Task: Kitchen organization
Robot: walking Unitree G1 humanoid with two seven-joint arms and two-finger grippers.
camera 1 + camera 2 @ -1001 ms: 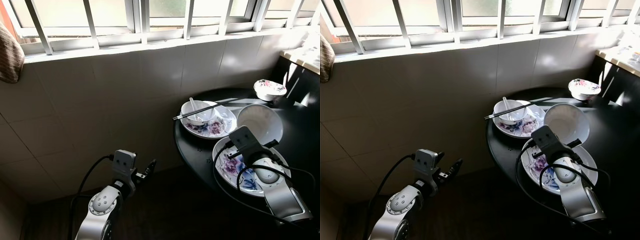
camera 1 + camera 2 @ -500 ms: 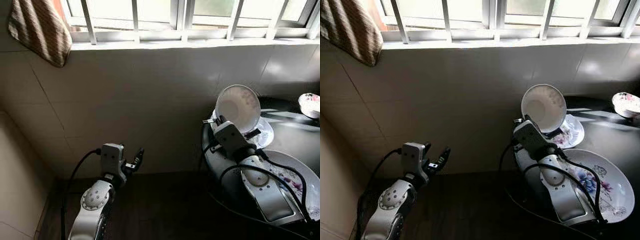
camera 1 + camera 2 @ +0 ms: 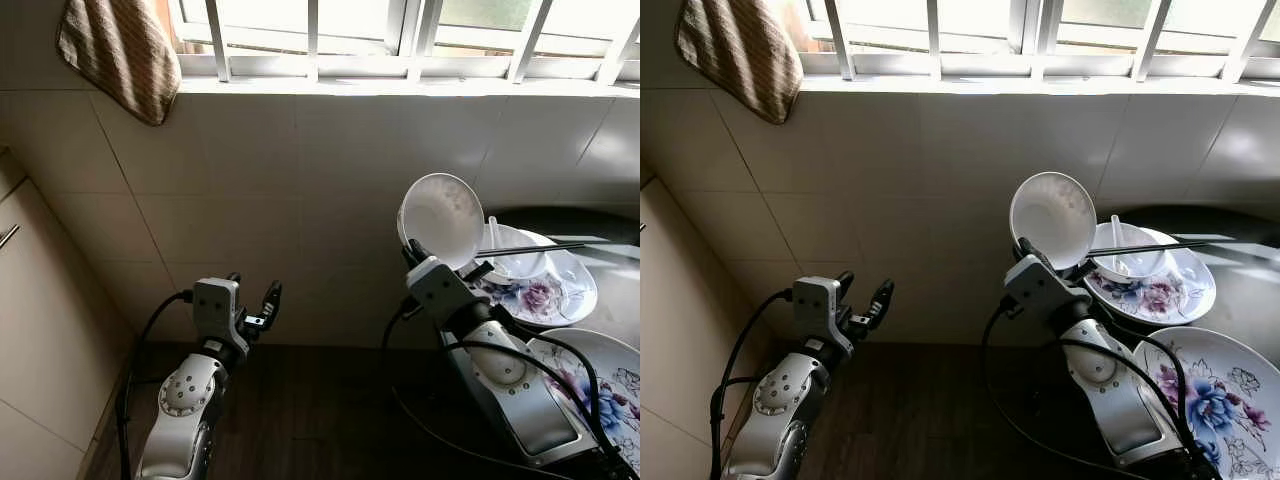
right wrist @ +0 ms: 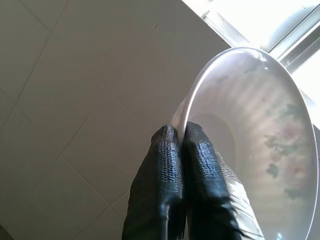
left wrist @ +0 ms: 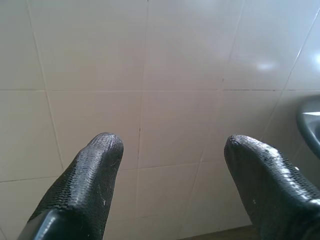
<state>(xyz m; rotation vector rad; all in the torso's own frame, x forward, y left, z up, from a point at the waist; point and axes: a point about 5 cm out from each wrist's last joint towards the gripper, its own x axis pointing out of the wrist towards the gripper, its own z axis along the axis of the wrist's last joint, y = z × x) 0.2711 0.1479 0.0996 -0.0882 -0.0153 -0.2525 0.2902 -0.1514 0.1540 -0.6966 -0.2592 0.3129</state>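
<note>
My right gripper is shut on the rim of a white bowl, held up on its side in the air before the tiled wall; the wrist view shows both fingers pinching the bowl at its edge. Behind it, a floral plate on the dark round table carries a small bowl with a spoon and black chopsticks across it. A larger floral plate lies nearer. My left gripper is open, low at the left, facing the tiles.
A tiled wall runs under a barred window. A striped cloth hangs at the upper left. A cabinet front stands on the left. Dark floor lies between the arms.
The camera has swung left and the whole scene has shifted. The right gripper still holds the white bowl raised. Less of the table is in view.
</note>
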